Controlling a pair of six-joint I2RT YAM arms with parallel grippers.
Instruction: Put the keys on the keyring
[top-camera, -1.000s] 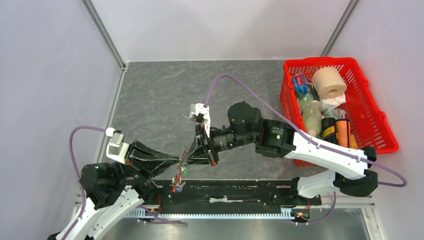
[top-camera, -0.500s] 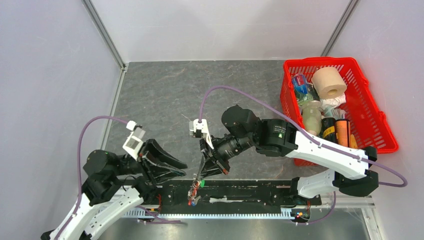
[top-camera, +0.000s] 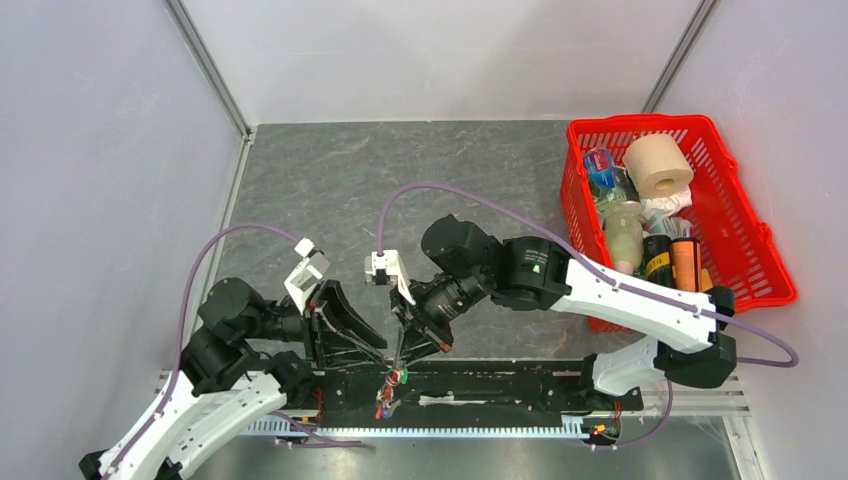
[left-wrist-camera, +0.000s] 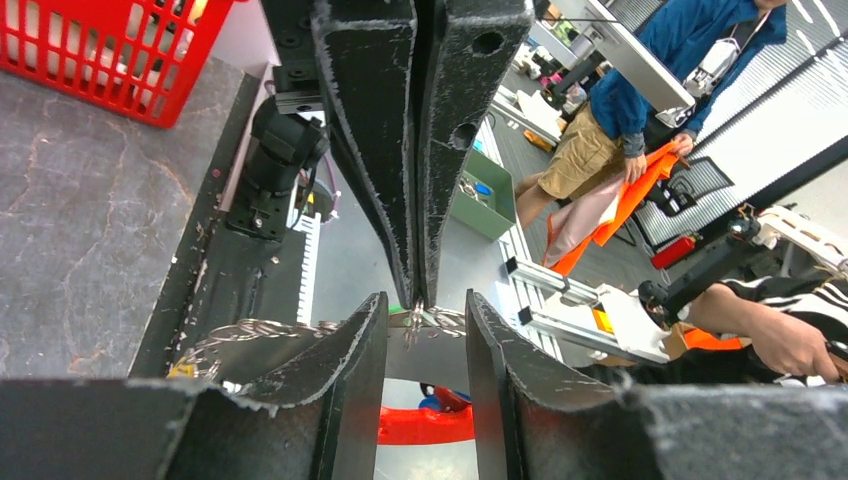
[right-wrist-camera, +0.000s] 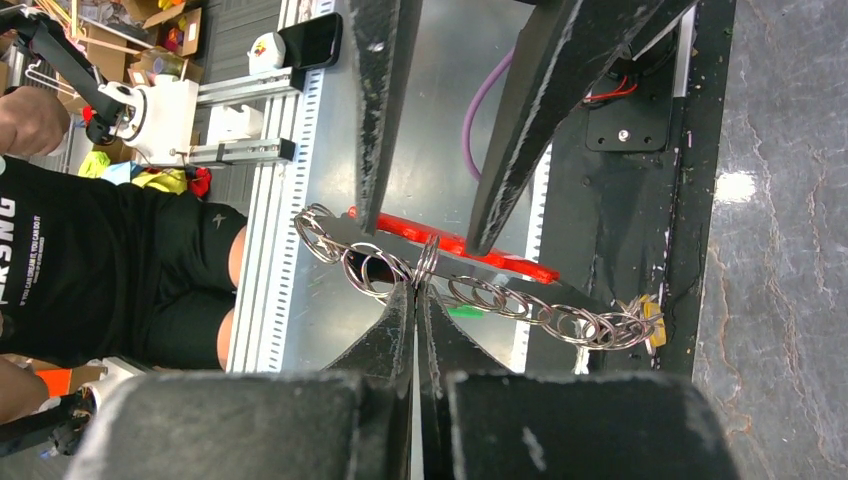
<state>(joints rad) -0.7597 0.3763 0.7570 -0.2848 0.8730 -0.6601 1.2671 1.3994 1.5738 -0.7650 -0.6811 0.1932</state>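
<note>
Because my right gripper clenches the keyring, it hangs steady. My left gripper stands released around the keyring, probably to grasp it.

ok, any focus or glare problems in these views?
Top external: even light, sharp, but the keyring is tiny. Left wrist: left fingers blurred up close, background bright. Right wrist: keyring chain sharp, right fingers soft, one glare spot on the table.

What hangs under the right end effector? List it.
A keyring chain of linked silver rings, pinched in the shut right end effector, with its red fob behind. Keys are not clearly visible; a green bit and a yellow tag show.
</note>
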